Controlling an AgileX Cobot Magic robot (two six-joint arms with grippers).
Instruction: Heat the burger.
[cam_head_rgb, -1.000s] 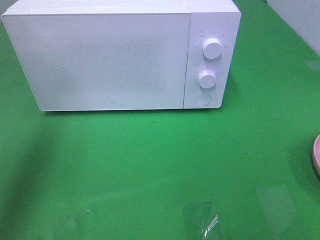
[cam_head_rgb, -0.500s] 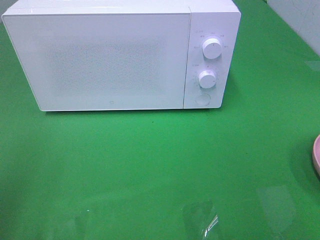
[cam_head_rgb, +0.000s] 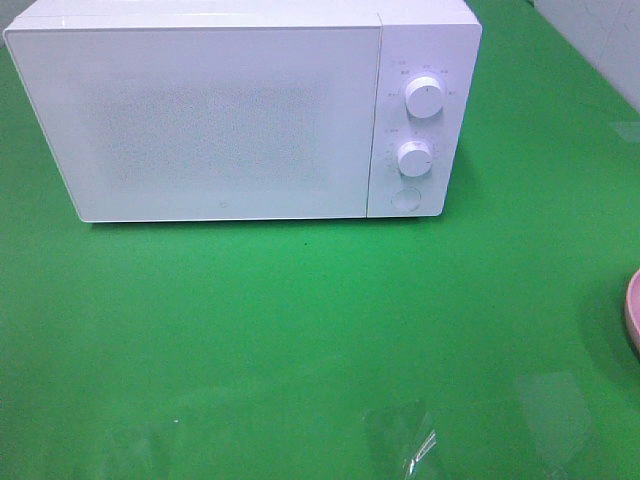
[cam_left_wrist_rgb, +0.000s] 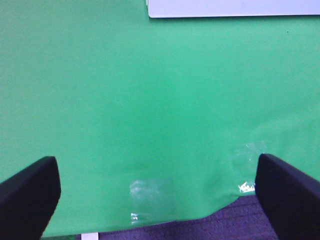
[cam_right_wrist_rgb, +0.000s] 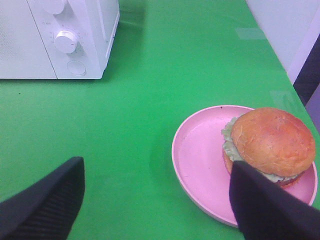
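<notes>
The burger (cam_right_wrist_rgb: 272, 142), with a glossy brown bun and green lettuce, sits on the far-right side of a round pink plate (cam_right_wrist_rgb: 200, 155). My right gripper (cam_right_wrist_rgb: 155, 205) is open and holds nothing. One of its black fingers (cam_right_wrist_rgb: 265, 210) covers the plate's near rim just beside the burger; I cannot tell whether it touches. The white microwave (cam_head_rgb: 210, 120) stands at the back with its door shut. My left gripper (cam_left_wrist_rgb: 157, 195) is wide open and empty above the green cloth near the table's front edge. The exterior high view shows neither gripper, and only a sliver of the plate (cam_head_rgb: 633, 312).
The microwave's panel carries two round knobs (cam_head_rgb: 425, 98) (cam_head_rgb: 413, 158) and a round button (cam_head_rgb: 405, 198). Clear tape patches (cam_head_rgb: 405, 435) lie on the green cloth near the front. A white wall (cam_right_wrist_rgb: 285, 30) borders the table on the right, and purple floor (cam_left_wrist_rgb: 225, 225) shows past the front edge.
A dark shadow on the left of the cloth has faded away. The microwave and plate have not moved.
</notes>
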